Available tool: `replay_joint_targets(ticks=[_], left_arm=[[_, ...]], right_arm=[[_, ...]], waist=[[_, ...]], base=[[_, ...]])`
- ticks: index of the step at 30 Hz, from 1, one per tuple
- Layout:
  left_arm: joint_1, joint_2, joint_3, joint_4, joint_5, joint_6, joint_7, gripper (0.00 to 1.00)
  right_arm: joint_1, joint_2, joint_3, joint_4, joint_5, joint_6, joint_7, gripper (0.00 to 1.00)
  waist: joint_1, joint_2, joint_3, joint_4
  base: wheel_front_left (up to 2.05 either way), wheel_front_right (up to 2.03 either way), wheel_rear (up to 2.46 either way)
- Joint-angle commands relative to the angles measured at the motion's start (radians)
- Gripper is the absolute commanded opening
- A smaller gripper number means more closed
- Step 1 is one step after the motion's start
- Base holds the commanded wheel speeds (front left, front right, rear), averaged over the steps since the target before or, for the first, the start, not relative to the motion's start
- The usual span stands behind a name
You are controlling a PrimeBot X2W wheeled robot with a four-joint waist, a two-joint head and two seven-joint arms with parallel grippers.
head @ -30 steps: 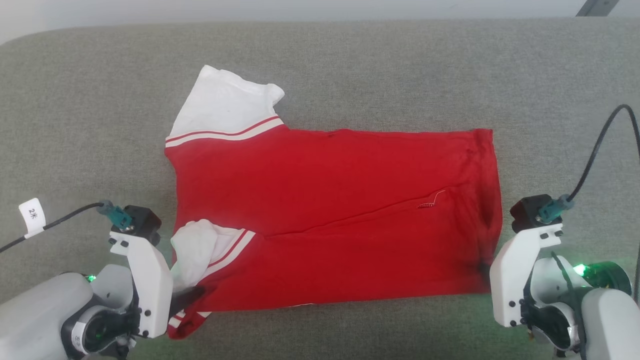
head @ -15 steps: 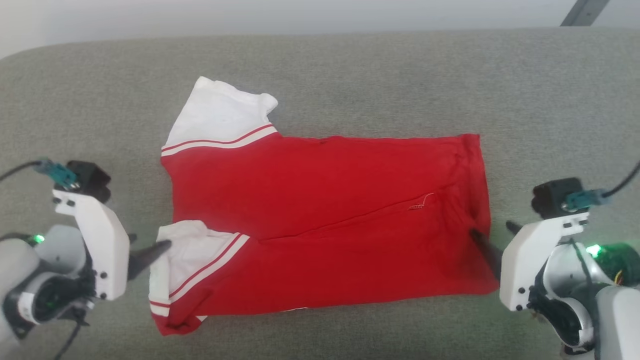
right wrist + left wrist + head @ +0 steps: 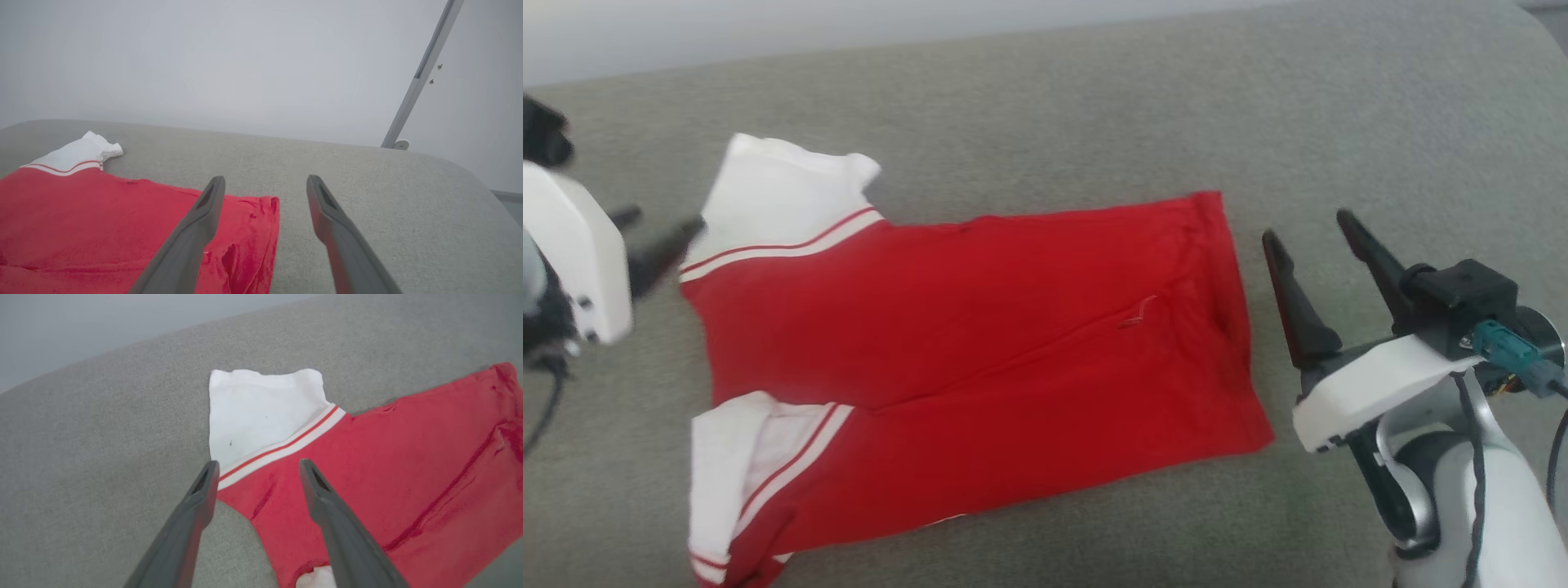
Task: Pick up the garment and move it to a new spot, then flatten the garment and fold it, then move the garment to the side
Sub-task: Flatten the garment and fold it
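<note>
- Item under inspection: the garment (image 3: pixel 964 327), a red shirt with white sleeves. It lies on the grey cushion (image 3: pixel 1094 114), left of centre and towards the near edge.
- Condition: it appears folded in lengthwise along its near side only, with a seam line running along its middle. No lettering faces up.
- Long axis: it runs left to right across the cushion, and the right end lies somewhat farther from the near edge than the left end.
- Ends: the far sleeve (image 3: pixel 776 188) and near sleeve (image 3: pixel 727 457) are at the left end. The hem (image 3: pixel 1225 310) is at the right end.
- Left gripper (image 3: pixel 666 218): jaws spread wide and holding nothing. It sits just beside the far sleeve, off the left end. In the left wrist view the left gripper (image 3: pixel 258 462) frames the striped sleeve band. Contact with the cloth cannot be confirmed.
- Right gripper (image 3: pixel 1305 224): jaws spread wide and holding nothing. It stands off the right end near the hem, with bare cushion between. The right wrist view shows the right gripper (image 3: pixel 265 178) pointing past the hem corner.
- Assessment: each arm is nearer its own end, and the left is the closer of the two. A lengthwise fold looks due next, and it would carry the far long edge over towards the near one.
- Risk: the near sleeve is rumpled and may slip out of the fold.
</note>
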Motion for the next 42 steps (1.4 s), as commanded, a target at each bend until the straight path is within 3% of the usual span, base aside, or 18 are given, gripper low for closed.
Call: replay_joint_targets(ticks=[1,6,13,21,31,32,33,42], left_arm=[[-0.028,-0.007,0.01,0.034,0.015,-0.016,-0.008,1.0],[-0.106,-0.039,0.017,0.163,0.056,-0.076,0.0,1.0],[-0.203,-0.069,0.015,0.345,0.095,-0.141,0.049,1.0],[-0.277,-0.105,0.005,0.509,0.081,-0.182,0.133,1.0],[-0.313,-0.163,-0.023,0.622,0.08,-0.194,0.231,1.0],[-0.311,-0.173,-0.028,0.63,0.075,-0.195,0.241,0.23],[-0.311,-0.182,-0.028,0.639,0.066,-0.196,0.254,0.0],[-0.358,-0.229,-0.052,0.646,0.094,-0.198,0.249,0.0]], right_arm=[[-0.018,0.006,0.011,0.012,-0.011,-0.001,-0.04,1.0],[-0.048,0.013,0.035,0.051,-0.009,-0.001,-0.152,1.0],[-0.079,0.013,0.087,0.08,0.03,-0.001,-0.206,1.0],[-0.102,0.013,0.145,0.086,0.051,-0.001,-0.207,1.0],[-0.143,0.013,0.182,0.089,0.081,-0.001,-0.149,1.0],[-0.152,0.013,0.187,0.094,0.088,-0.001,-0.133,1.0],[-0.163,0.013,0.187,0.098,0.095,-0.001,-0.115,1.0],[-0.359,0.012,0.179,0.227,0.154,-0.001,0.14,1.0]], waist=[[0.0,0.0,0.03,-0.035],[0.0,0.0,0.079,-0.083],[0.0,0.0,0.153,-0.144],[0.0,0.0,0.223,-0.183],[0.0,0.0,0.27,-0.183],[0.0,0.0,0.273,-0.18],[0.0,0.0,0.277,-0.177],[0.0,0.0,0.302,-0.14]], base=[[0.0,0.0,0.0],[0.0,0.0,0.0],[0.0,0.0,0.0],[0.0,0.0,0.0],[0.0,0.0,0.0],[0.0,0.0,0.0],[0.0,0.0,0.0],[0.0,0.0,0.0]])
